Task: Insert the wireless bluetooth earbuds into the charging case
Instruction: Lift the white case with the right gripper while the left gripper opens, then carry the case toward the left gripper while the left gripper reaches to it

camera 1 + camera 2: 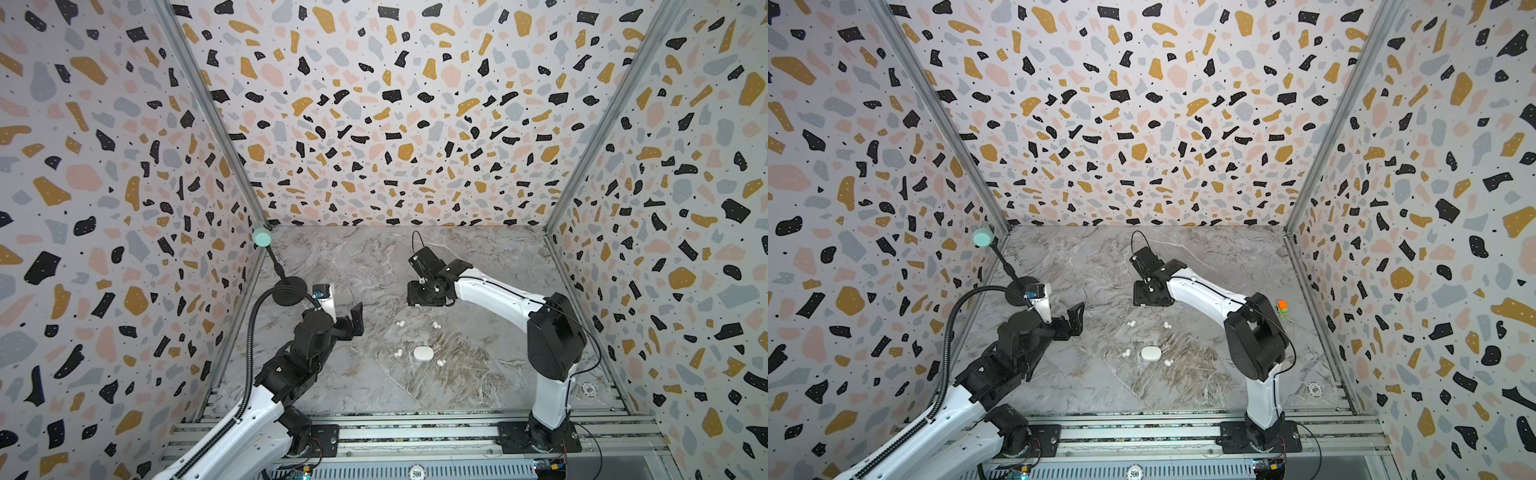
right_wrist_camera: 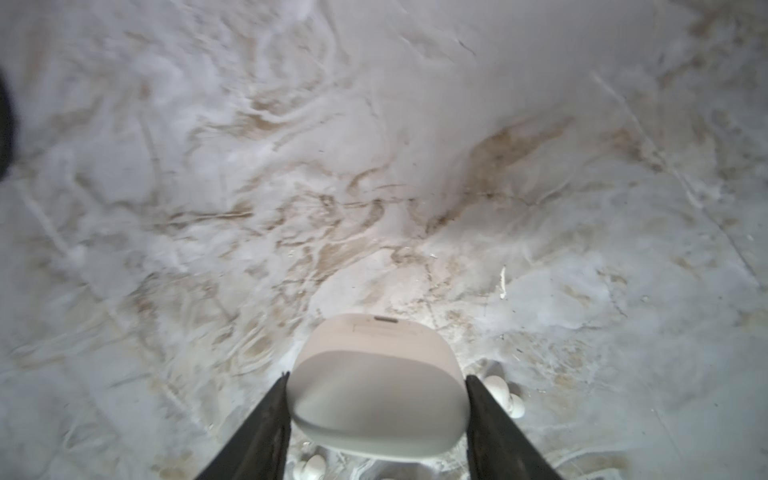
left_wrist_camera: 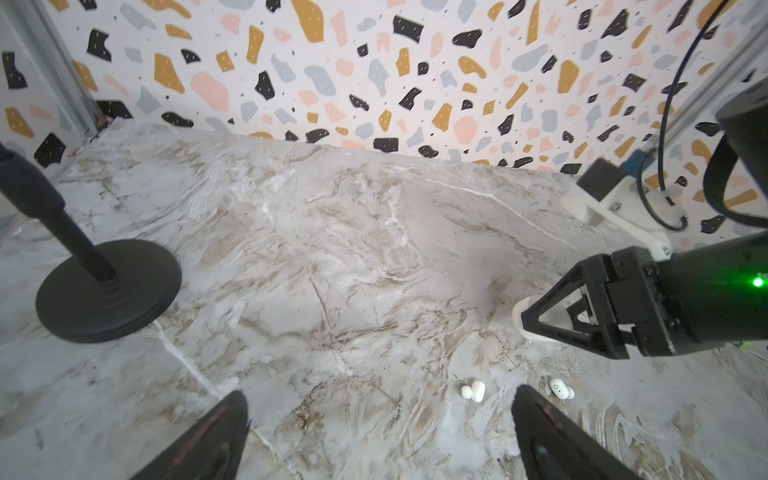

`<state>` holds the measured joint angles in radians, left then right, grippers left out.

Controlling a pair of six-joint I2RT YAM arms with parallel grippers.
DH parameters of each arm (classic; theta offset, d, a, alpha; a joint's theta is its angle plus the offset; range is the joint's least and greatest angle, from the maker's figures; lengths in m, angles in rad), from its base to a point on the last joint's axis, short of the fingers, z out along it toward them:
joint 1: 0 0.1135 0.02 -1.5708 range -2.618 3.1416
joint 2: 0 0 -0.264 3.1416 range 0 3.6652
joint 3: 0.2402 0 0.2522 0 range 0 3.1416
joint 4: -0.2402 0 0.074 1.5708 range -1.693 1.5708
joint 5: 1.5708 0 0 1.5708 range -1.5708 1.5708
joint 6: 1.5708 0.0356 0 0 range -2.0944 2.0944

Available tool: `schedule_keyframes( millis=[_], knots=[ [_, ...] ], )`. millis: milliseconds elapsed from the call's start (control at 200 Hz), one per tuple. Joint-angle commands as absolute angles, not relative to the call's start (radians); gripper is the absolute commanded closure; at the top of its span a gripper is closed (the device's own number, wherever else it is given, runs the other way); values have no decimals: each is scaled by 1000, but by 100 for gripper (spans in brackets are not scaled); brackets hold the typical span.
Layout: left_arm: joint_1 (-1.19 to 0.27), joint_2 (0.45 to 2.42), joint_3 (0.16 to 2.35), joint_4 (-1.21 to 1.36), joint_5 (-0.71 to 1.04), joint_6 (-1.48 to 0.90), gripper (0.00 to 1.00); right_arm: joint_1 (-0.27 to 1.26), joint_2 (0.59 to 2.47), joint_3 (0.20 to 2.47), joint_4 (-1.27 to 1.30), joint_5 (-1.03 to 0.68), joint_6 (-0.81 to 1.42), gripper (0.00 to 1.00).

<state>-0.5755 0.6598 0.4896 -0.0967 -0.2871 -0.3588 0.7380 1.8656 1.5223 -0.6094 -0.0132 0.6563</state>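
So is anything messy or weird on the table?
Yes. Four tiny earbuds lie scattered loose on the table around a closed white case, none inside it. The right gripper grips a second white case.

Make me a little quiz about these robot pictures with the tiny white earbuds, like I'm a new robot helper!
1. Count: how many tiny glossy white earbuds lie loose on the grey marble table?
2. True or false: the right gripper has a white oval plastic charging case between its fingers.
3. Pick one: the left gripper is
A. open and empty
B. pinching an earbud
C. squeezing a case

Key: 1. four; 2. true; 3. A
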Motion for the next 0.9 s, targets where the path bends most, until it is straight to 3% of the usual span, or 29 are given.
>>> schedule_keyframes(
  millis=[0, 461, 891],
  knots=[
    [-592, 601, 446, 83, -177, -176, 0, 729, 1804, 1486, -499, -92, 537, 100],
    [-699, 700, 485, 44, -59, 380, 0, 715, 1600, 1279, -293, -267, 372, 100],
    [-748, 929, 472, 193, -53, 569, 0, 718, 1532, 1128, -151, -439, 357, 100]
  ],
)
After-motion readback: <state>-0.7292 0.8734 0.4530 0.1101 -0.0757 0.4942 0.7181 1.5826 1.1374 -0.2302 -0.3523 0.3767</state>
